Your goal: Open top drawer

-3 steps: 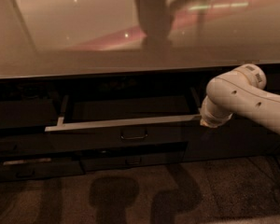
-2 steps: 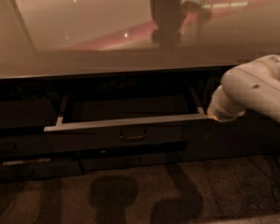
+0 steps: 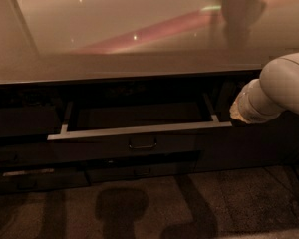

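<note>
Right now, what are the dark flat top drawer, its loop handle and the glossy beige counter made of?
Top drawer: matte dark panel, maybe laminate; pale edge looks metal. Loop handle: dark, probably metal. Counter: reflective, polished stone or laminate. Gripper beside drawer's right corner.

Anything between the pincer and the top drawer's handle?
Camera view: only the front of the top drawer, from its handle to its right corner, where the pincer sits. No other object.

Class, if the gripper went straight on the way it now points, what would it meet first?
The gripper, at the right, points left toward the top drawer; likely it would first meet the drawer's right front corner, though depth is unclear.
</note>
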Robot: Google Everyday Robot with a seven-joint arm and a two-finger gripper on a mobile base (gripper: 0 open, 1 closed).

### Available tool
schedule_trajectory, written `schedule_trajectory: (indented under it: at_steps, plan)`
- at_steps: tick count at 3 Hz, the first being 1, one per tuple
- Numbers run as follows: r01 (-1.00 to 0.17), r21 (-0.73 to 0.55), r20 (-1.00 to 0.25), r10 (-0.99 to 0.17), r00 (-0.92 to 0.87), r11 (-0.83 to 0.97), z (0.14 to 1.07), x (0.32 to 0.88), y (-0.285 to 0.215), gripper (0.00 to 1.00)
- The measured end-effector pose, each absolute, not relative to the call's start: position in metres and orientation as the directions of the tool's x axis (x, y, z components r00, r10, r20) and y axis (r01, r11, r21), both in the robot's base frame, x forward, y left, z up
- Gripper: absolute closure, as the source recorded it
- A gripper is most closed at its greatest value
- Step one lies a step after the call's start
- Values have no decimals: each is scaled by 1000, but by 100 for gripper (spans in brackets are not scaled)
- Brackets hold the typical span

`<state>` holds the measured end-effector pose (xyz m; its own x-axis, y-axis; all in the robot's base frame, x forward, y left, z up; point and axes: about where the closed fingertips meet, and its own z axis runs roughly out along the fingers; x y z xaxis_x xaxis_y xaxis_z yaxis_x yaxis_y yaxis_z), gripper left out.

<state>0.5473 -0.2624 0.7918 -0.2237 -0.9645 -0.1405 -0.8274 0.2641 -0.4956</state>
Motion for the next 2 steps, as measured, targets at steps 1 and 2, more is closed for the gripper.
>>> schedule_trajectory:
  at_steps: [1,2]
  plan:
    - [-833,-485,-152,-964,-219,266,791,548,-263,100]
    - [-859,-411,-239,-945,-223,306,777,546,-277,100]
